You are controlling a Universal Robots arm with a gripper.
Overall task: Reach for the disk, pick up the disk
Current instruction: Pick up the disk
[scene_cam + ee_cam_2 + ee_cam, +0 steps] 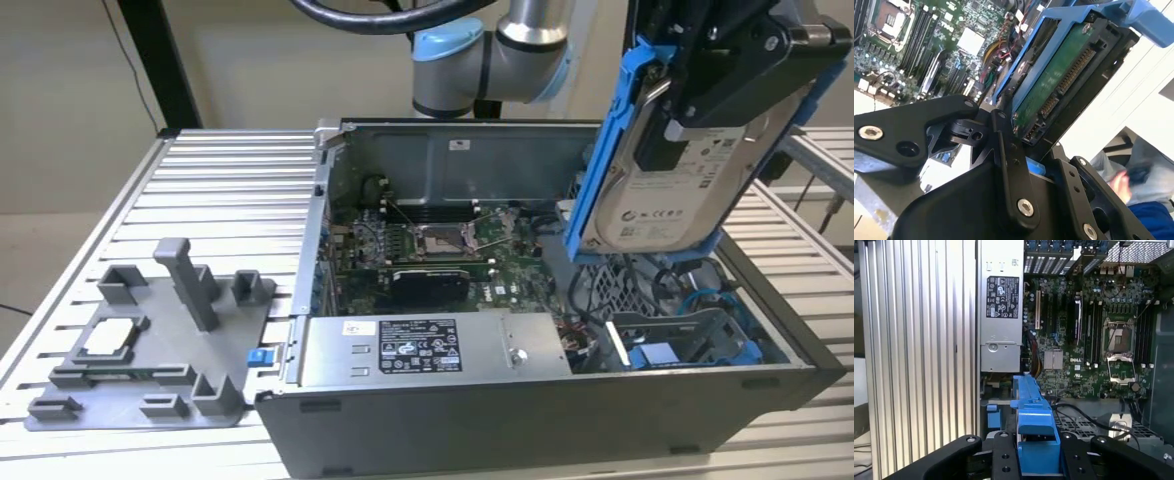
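The disk (663, 205), a silver-grey drive with a white label in a blue plastic bracket (607, 150), hangs tilted above the right side of the open computer case. My gripper (687, 110) is shut on its upper end, black fingers clamping both faces. In the second wrist view the disk's green circuit-board underside (1054, 80) and connector sit between the black finger links (1009, 165). In the first wrist view the blue bracket (1035, 422) stands edge-on between my fingers (1004, 455), high over the case.
Below lies the open computer case (534, 410) with motherboard (427, 255), grey power supply box (427, 345) and an empty blue-railed drive bay (667, 345). A grey fixture tray (147, 400) holding a white-topped chip (110, 338) rests on the slatted metal table (227, 190).
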